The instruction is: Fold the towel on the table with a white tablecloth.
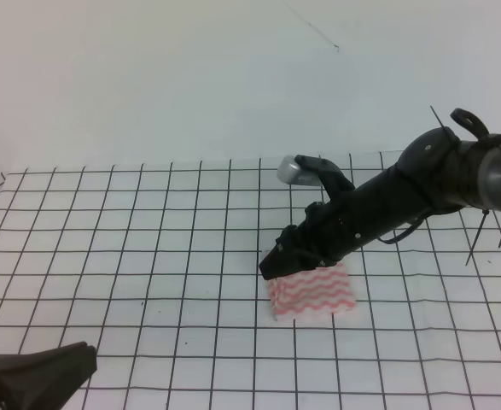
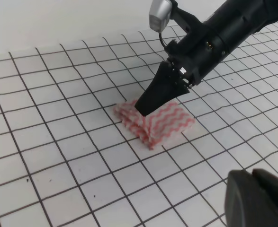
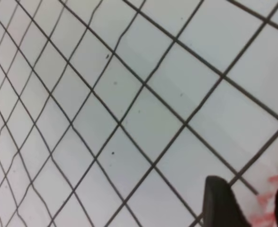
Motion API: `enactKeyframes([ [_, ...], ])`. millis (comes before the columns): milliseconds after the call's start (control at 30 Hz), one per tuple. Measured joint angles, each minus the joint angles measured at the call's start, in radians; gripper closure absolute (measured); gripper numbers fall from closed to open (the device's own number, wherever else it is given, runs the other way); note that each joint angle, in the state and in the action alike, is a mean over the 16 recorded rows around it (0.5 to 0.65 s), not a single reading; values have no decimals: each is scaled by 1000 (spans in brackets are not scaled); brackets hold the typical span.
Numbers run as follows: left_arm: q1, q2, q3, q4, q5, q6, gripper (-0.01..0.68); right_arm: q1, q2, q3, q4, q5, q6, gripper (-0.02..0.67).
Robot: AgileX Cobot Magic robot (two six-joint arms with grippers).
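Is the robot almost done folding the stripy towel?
Nearly, it seems. The towel already lies in a small folded stack with layered edges on the tablecloth. The right gripper is down on its far-left edge, perhaps pressing or letting go; its jaws are hard to see. The left gripper waits away from it. Probably left: releasing and pulling back.
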Motion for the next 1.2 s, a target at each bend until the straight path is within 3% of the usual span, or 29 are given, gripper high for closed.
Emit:
enactKeyframes([
  [967, 0, 0, 0, 19, 2, 0, 674, -6, 38, 0, 92, 12, -86, 395],
  [1200, 0, 0, 0, 28, 1, 0, 674, -31, -25, 1, 12, 26, -83, 455],
])
